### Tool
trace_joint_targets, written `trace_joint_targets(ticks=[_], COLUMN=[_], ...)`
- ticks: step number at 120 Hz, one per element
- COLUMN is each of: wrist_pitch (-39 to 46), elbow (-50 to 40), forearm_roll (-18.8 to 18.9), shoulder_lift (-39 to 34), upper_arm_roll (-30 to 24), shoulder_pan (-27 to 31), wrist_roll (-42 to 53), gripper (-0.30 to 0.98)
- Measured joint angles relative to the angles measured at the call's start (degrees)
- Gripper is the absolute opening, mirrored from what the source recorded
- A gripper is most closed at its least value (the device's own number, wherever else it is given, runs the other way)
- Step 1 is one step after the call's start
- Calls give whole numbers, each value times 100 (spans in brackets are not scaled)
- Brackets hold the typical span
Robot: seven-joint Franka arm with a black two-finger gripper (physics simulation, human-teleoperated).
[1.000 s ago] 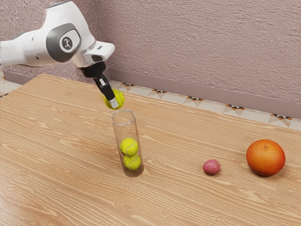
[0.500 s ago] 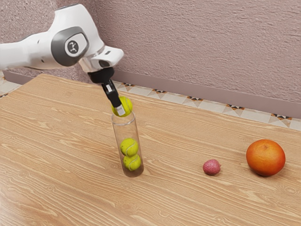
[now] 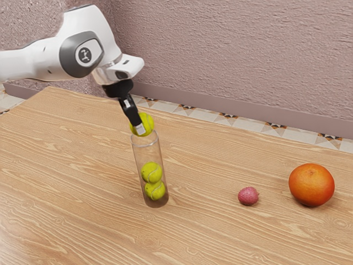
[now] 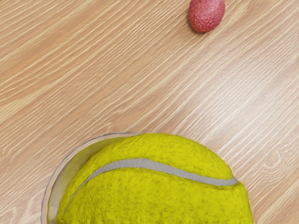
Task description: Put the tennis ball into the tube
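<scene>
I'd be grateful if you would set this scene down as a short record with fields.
gripper: black two-finger gripper, shut on the held tennis ball
held ball's place: at the mouth of the clear tube, not down inside
tube: upright on the wooden table
tube contents: lower ball, upper ball above it
other items: lychee, orange
task status: unfinished

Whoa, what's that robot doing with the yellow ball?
The robot arm is holding a tennis ball in its gripper, right at the open top of a clear tube. The tube stands on the wooden table, and two more balls are stacked inside, down low. The held ball isn't down there with them; it looks like it's meant to go in next. A small pink fruit and a big orange one sit off to the side.
</scene>
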Motion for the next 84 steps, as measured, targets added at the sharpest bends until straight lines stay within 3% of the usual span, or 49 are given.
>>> trace_joint_targets(ticks=[19,42,84], wrist_pitch=[-25,-118,-1456], elbow=[0,27,988], forearm_roll=[-27,8,773], shoulder_lift=[2,-13,-13], upper_arm_roll=[-4,4,169], shoulder_pan=[11,36,86], wrist_roll=[26,-23,-1243], gripper=[55,63,68])
